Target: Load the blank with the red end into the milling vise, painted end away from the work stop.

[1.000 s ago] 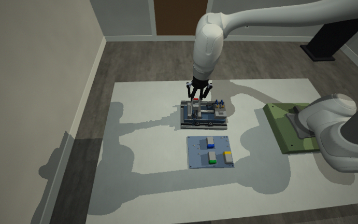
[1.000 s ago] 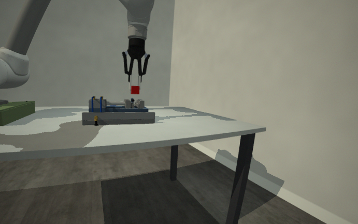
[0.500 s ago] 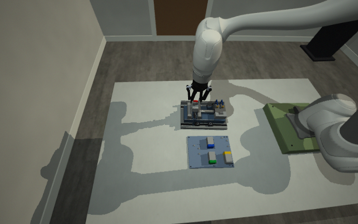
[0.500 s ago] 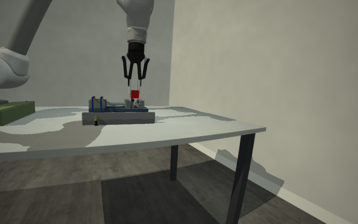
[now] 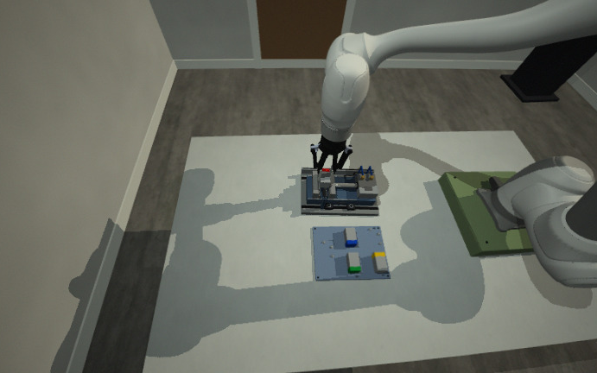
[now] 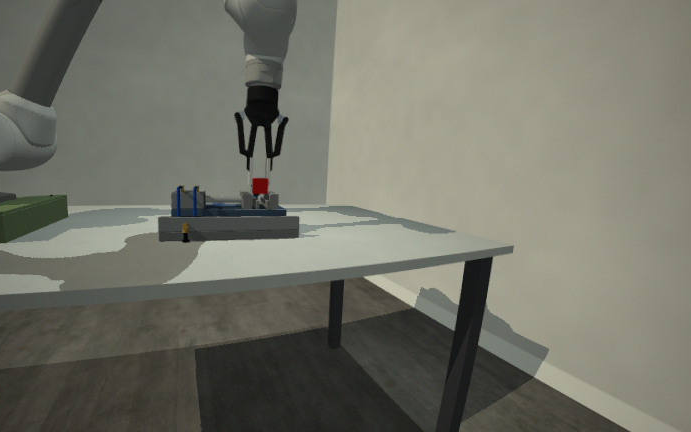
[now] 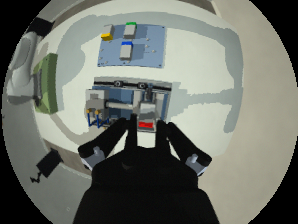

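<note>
1. Gripper [image 6: 259, 167]: clenching the red-ended blank [image 6: 259, 186], hanging directly above the milling vise [image 6: 227, 208].
2. Red-ended blank: sitting just over the vise's jaw tops, seemingly not yet seated; seating and release are remaining.
3. Other three blanks: lying on the infeed plate [image 5: 323, 264], beside the vise, as required.

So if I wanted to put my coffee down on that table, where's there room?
Bare tabletop stretches between the vise and the wall-side edge, and also in front of the infeed plate. It's crowded around the vise, where the gripper holds the red-ended blank.
</note>
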You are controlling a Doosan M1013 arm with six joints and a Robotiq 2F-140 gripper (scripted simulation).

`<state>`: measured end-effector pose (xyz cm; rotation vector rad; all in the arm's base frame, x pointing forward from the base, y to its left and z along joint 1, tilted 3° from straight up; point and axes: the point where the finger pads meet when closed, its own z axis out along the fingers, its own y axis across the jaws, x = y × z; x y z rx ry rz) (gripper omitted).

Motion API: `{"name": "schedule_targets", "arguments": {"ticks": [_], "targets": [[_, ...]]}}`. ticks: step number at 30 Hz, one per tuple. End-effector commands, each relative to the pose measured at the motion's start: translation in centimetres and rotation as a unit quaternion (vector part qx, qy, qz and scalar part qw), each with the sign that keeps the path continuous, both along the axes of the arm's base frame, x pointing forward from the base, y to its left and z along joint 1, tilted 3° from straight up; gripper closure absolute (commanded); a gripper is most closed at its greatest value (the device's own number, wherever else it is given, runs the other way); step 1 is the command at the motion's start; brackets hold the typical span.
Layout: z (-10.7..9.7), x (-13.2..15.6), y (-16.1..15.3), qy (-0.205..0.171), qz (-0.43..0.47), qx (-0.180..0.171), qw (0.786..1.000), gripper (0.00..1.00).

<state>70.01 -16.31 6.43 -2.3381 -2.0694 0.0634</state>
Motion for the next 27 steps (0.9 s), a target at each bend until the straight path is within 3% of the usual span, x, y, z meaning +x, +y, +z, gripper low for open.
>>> {"name": "schedule_targets", "arguments": {"ticks": [1, 27], "targets": [[0.02, 0.0, 0.0, 0.0, 0.0, 0.0, 1.0, 1.0], [0.37, 0.03, -0.01, 0.0, 0.0, 0.0, 1.0, 1.0]]}}
